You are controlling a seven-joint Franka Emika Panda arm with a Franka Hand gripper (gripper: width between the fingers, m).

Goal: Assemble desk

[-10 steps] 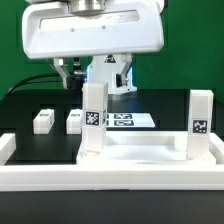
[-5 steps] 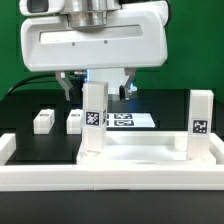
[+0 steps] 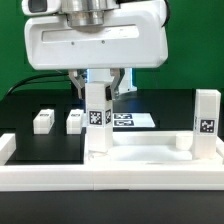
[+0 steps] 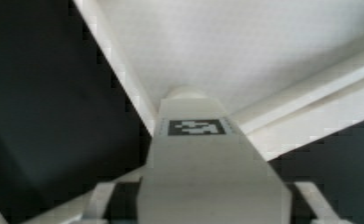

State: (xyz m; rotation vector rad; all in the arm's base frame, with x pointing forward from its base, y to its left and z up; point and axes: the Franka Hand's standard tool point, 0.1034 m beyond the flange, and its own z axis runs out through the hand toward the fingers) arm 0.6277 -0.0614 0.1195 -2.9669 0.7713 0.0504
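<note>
A white leg post (image 3: 98,120) with a black-and-white tag stands upright on the desk tabletop (image 3: 150,148), near that panel's corner on the exterior view's left. My gripper (image 3: 98,90) has come down over its upper end, with one finger on each side. In the wrist view the post (image 4: 200,160) fills the space between the fingers (image 4: 108,200), which sit tight against its sides. A second tagged leg post (image 3: 207,122) stands at the tabletop's corner on the exterior view's right. Two more legs (image 3: 42,121) (image 3: 75,120) lie loose on the black table.
A long white barrier wall (image 3: 110,178) runs along the front and wraps both ends of the workspace. The marker board (image 3: 130,120) lies flat behind the tabletop. The arm's large white housing (image 3: 95,45) hangs above the gripped post.
The gripper descended onto the post and its fingers closed in from wide open. The tabletop and both standing posts shifted slightly toward the exterior view's right.
</note>
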